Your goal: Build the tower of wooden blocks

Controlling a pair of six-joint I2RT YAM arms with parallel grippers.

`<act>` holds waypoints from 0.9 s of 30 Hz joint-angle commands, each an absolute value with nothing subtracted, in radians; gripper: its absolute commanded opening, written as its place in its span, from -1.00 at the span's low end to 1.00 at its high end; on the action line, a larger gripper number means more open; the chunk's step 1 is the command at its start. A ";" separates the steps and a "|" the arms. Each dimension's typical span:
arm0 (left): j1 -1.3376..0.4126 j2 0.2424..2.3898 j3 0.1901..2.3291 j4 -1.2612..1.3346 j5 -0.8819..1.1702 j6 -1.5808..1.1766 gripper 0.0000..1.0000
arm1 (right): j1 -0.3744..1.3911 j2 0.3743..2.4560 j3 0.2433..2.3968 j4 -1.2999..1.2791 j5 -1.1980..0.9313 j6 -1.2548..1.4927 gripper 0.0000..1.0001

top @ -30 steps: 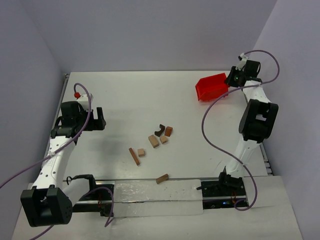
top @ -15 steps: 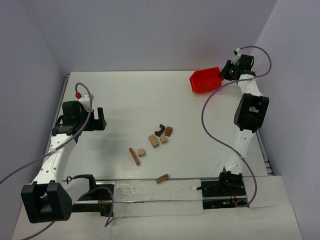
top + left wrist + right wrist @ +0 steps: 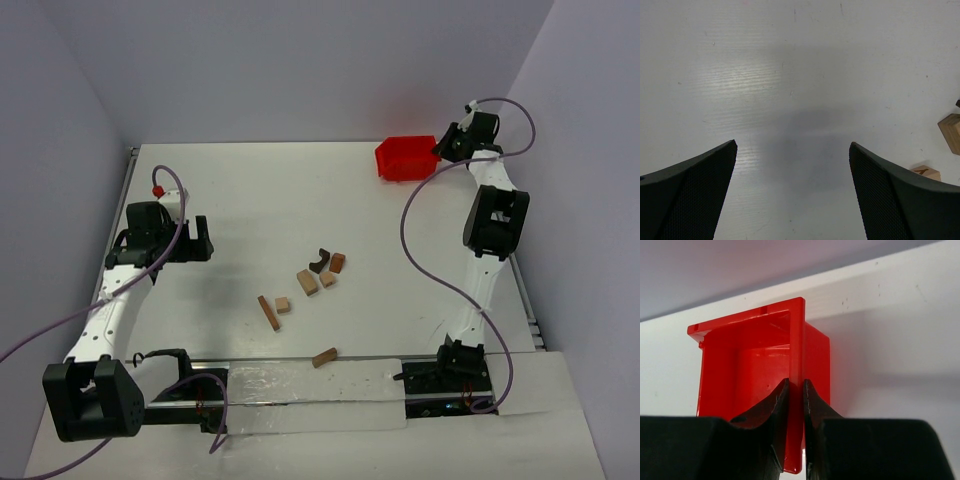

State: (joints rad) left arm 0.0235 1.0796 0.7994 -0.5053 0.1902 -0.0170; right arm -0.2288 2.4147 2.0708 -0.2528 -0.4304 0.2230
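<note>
Several small wood blocks lie loose mid-table: a dark arch piece [image 3: 320, 260], a brown cube [image 3: 338, 262], two tan blocks [image 3: 308, 282], a long bar [image 3: 269, 312], a small cube [image 3: 283, 305] and a bar [image 3: 324, 357] near the front rail. No tower stands. My left gripper [image 3: 203, 238] is open and empty at the left, above bare table [image 3: 792, 142]; two tan blocks [image 3: 952, 132] show at its view's right edge. My right gripper [image 3: 440, 150] is at the far right corner, shut on the wall of the red bin [image 3: 405, 158], also seen in the right wrist view [image 3: 796, 390].
The red bin [image 3: 745, 365] looks empty inside and sits by the back wall. Purple cables loop over both arms. The right wall stands close behind the right arm [image 3: 490, 225].
My right gripper has carried the red bin back and to the left toward the back wall, levelling it. The left arm and the blocks have not moved.
</note>
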 commanded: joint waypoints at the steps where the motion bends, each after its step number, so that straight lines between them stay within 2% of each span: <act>1: 0.032 1.086 0.841 -0.485 0.192 -0.011 0.99 | -0.212 2.442 2.153 -0.210 -0.397 0.215 -0.78; 6: 0.032 1.093 0.842 -0.484 0.192 -0.011 0.99 | -0.202 2.458 2.172 -0.209 -0.386 0.203 -0.54; 12: 0.032 1.101 0.844 -0.482 0.195 -0.011 0.99 | -0.203 2.460 2.171 -0.203 -0.391 0.201 0.08; 14: 0.032 1.101 0.844 -0.482 0.195 -0.011 0.99 | -0.202 2.454 2.174 -0.204 -0.392 0.204 0.20; 18: 0.032 1.103 0.847 -0.483 0.192 -0.013 0.98 | -0.200 2.408 2.169 -0.221 -0.391 0.204 0.33; 27: 0.032 1.068 0.849 -0.471 0.250 -0.029 0.99 | -0.153 2.095 2.028 -0.258 -0.435 0.135 0.37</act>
State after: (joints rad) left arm 0.0235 1.0967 0.7994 -0.5048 0.1982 -0.0185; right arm -0.1993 2.3408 2.0324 -0.2648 -0.4059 0.1895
